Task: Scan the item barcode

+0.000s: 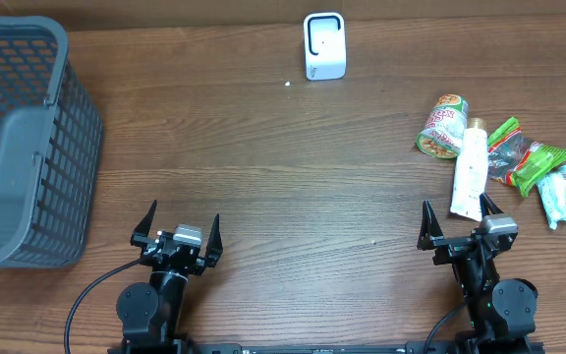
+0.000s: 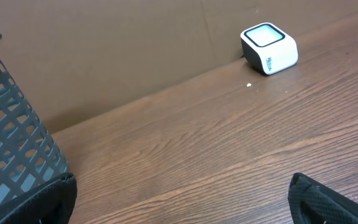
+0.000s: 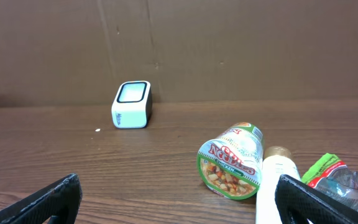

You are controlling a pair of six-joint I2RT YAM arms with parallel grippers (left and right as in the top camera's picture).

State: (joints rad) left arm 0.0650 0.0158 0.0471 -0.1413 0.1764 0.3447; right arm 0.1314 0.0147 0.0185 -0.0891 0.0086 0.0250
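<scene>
A white barcode scanner (image 1: 324, 45) (image 2: 269, 48) (image 3: 132, 104) stands at the table's far middle. At the right lie the items: a noodle cup (image 1: 443, 126) (image 3: 232, 160) on its side, a white tube (image 1: 471, 167) (image 3: 278, 183), a green snack packet (image 1: 524, 155) (image 3: 328, 171) and a pale blue packet (image 1: 561, 196). My left gripper (image 1: 177, 229) (image 2: 182, 199) is open near the front left, nothing between its fingers. My right gripper (image 1: 461, 224) (image 3: 179, 199) is open at the front right, just short of the tube's near end.
A grey plastic basket (image 1: 23, 147) (image 2: 11, 137) stands at the far left. A small white speck (image 1: 288, 84) lies on the wood near the scanner. A brown wall backs the table.
</scene>
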